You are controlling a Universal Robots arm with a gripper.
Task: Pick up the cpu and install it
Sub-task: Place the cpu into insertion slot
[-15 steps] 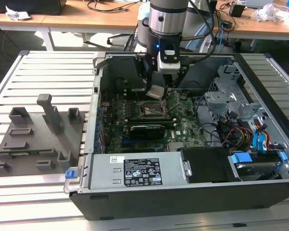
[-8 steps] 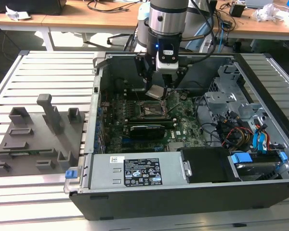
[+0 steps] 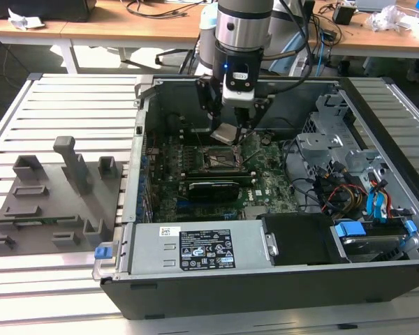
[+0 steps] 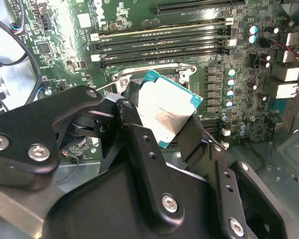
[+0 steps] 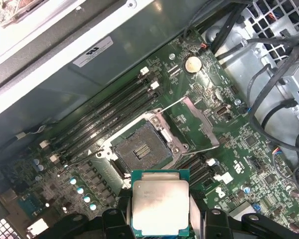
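Inside the open black computer case [image 3: 195,293], the black two-fingered gripper [image 3: 228,130] pinches between its jaws the flat square cpu [image 5: 160,206], silvery top and green rim, by opposite edges, over the green motherboard [image 5: 229,149] near its open socket [image 5: 142,148], presumably sparing the underside contacts.

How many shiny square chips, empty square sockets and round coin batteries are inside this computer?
silvery-grey square cpu chip: 1
empty black square socket: 1
round shiny coin battery: 1
total: 3
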